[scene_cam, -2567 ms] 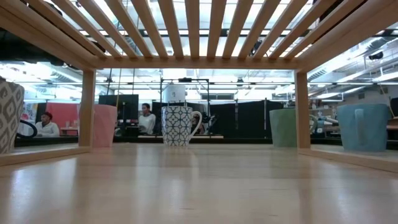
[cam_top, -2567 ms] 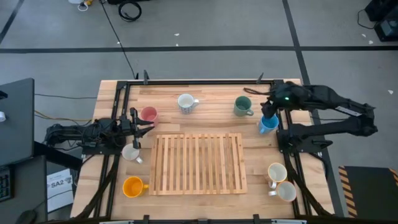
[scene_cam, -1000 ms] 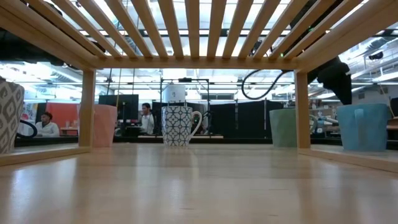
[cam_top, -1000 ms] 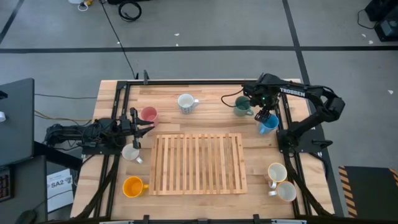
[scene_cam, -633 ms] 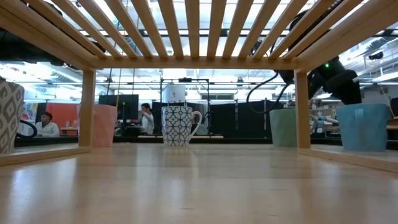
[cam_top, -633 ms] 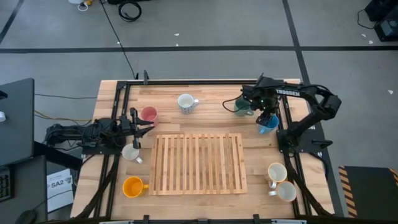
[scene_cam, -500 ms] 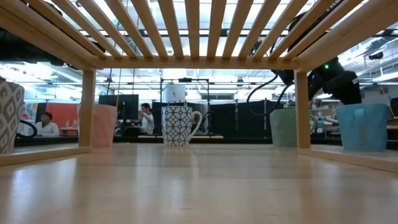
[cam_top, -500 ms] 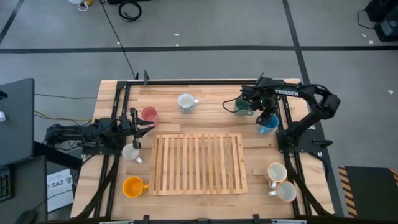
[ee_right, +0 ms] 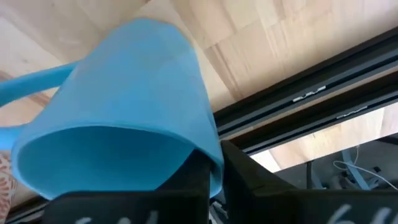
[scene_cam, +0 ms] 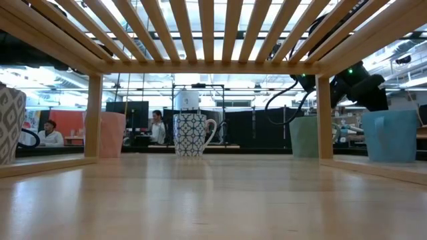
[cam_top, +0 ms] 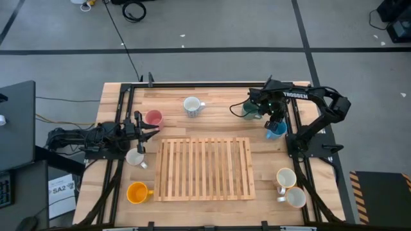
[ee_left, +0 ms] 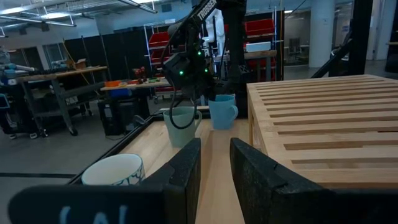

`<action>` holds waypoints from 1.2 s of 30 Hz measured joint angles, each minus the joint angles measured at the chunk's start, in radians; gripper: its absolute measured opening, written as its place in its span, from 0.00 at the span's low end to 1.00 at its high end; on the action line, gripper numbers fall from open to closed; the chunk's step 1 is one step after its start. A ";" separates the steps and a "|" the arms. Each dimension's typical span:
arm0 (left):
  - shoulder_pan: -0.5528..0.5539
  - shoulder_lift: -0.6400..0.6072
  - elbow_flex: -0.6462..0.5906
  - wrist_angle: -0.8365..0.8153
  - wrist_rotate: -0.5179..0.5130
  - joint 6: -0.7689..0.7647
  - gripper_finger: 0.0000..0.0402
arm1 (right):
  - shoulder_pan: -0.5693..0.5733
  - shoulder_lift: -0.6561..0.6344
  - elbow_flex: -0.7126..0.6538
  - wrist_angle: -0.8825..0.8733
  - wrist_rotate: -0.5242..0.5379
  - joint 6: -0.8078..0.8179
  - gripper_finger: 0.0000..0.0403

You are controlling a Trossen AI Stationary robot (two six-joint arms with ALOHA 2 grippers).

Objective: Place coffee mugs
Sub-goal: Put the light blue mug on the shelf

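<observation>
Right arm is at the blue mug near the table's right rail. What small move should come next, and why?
Probably lift straight up a little. In the right wrist view the right gripper has its jaws closed on the rim of the blue mug, and in the high view the slatted wooden rack is bare. The dark green mug stands close by, so clearing upward first seems safest.

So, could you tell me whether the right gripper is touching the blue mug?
Touching. In the right wrist view, the right gripper has its dark fingers pressed against the blue mug's rim wall.
</observation>
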 joint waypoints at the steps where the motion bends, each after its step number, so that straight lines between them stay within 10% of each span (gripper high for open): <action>1: 0.000 0.000 0.000 0.000 0.000 0.000 0.23 | 0.000 0.000 0.000 -0.003 0.000 0.000 0.06; 18: 0.000 0.000 0.000 0.000 0.000 0.000 0.23 | 0.006 0.001 0.046 -0.140 0.014 0.011 0.06; 36: 0.000 0.000 0.000 0.000 0.000 0.000 0.23 | 0.052 0.001 0.463 -0.141 -0.205 -0.019 0.06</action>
